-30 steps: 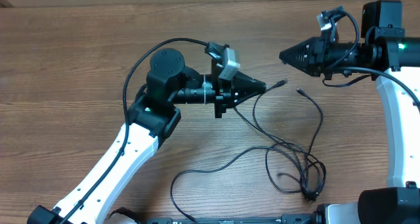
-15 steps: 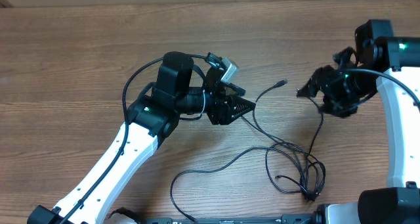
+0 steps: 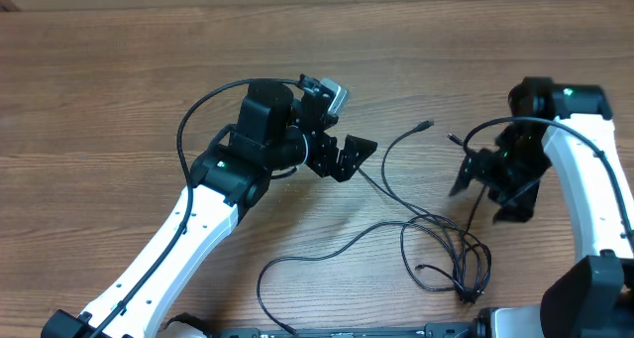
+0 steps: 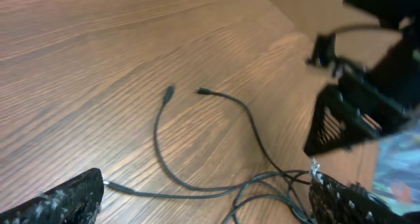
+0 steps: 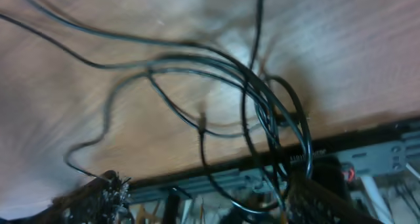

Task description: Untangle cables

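Several thin black cables [image 3: 436, 229] lie on the wooden table and knot into loops at the front right [image 3: 468, 269]. Two plug ends [image 3: 427, 126] point up and away from the knot. My left gripper [image 3: 351, 158] hovers open to the left of them, with nothing between its fingers. In the left wrist view the cables [image 4: 197, 184] run across the table between its fingers [image 4: 62, 201], and a silver-tipped plug [image 4: 110, 184] lies close to the left one. My right gripper [image 3: 487, 191] stands open over the right-hand strand. The right wrist view shows the looped cables [image 5: 262, 99] blurred below its open gripper [image 5: 210, 201].
One long strand trails left to the front edge [image 3: 263, 288]. A metal rail [image 5: 341, 155] runs along the table's front edge, close to the knot. The right arm [image 4: 367, 99] shows in the left wrist view beyond the plug ends.
Both grippers have gone from shut to open. The left gripper drew back to the left, away from the plug ends. The right arm swung down and forward to sit over the right strand.
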Motion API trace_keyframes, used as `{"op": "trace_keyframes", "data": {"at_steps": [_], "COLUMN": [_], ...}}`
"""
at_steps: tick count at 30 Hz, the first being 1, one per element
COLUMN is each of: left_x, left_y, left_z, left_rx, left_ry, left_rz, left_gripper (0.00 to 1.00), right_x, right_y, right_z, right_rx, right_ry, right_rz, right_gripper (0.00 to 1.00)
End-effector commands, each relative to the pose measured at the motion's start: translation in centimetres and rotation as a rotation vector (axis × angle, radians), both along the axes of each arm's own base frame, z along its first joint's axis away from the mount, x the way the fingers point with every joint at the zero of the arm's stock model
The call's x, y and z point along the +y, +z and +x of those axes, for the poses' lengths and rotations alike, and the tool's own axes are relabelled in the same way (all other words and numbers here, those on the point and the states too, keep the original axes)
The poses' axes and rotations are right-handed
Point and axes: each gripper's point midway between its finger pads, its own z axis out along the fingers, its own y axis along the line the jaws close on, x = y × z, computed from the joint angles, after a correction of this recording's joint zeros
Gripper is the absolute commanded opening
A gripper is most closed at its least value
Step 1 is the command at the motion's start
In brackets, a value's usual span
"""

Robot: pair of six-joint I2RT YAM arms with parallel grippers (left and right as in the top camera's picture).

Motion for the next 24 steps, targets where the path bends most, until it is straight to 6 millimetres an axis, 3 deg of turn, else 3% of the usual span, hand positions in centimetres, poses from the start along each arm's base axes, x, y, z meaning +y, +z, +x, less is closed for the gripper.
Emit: {"op": "trace_keyframes", "data": {"at_steps": [1,6,16,17,19,21,24], "left_x": [0.4,0.7,0.8,0.9,0.9,0.9,1.0], "left_y": [0.4,-0.2,-0.6,-0.6,-0.6,-0.6,-0.8], "left_z": [0.7,0.4,0.2,0.3,0.3,0.3,0.2], "left_rx": [-0.038,-0.029,-0.016,-0.018,-0.019,-0.018,-0.006], "left_ry": [0.029,0.023,0.022,0.025,0.028,0.028,0.027], "left_rz": [0.023,0.051,0.062,0.064,0.065,0.066,0.071], "left_gripper": [0.99,1.0,1.0,0.99,0.99,0.98,0.93], "right_x": [-0.2,0.1,2.2,2.5,3.2,3.9,4.8], "right_y": [-1.0,-3.1,-5.4,-5.4,-5.5,-5.6,-5.7], "right_z": [-1.6,-4.2,-5.8,-5.7,-5.4,-5.0,-4.0], "right_rx": [0.055,0.163,0.209,0.203,0.185,0.169,0.128], "right_ry": [-0.011,-0.058,-0.046,-0.037,-0.026,-0.028,-0.041], "right_rz": [-0.015,-0.026,-0.058,-0.051,-0.031,0.0,0.047], "right_gripper": [0.79,0.79,0.76,0.69,0.45,0.06,0.04]}}
